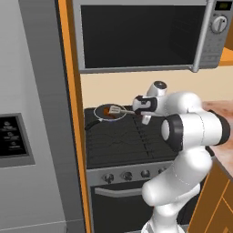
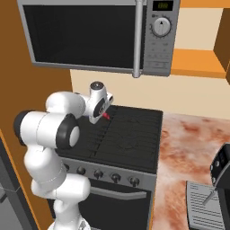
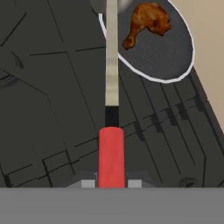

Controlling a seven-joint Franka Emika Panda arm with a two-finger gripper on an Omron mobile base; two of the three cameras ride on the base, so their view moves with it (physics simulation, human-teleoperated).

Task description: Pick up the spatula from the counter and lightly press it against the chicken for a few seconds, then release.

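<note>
One spatula (image 3: 112, 87) | probably light, stiff | tool (image 3: 111, 183) pinching its red handle | chicken (image 3: 146, 22) at handle's 1 o'clock, in pan (image 3: 162, 57)

Nothing legible — microwave display (image 2: 162, 5) and fridge panel (image 1: 11, 136) too blurred.
</note>
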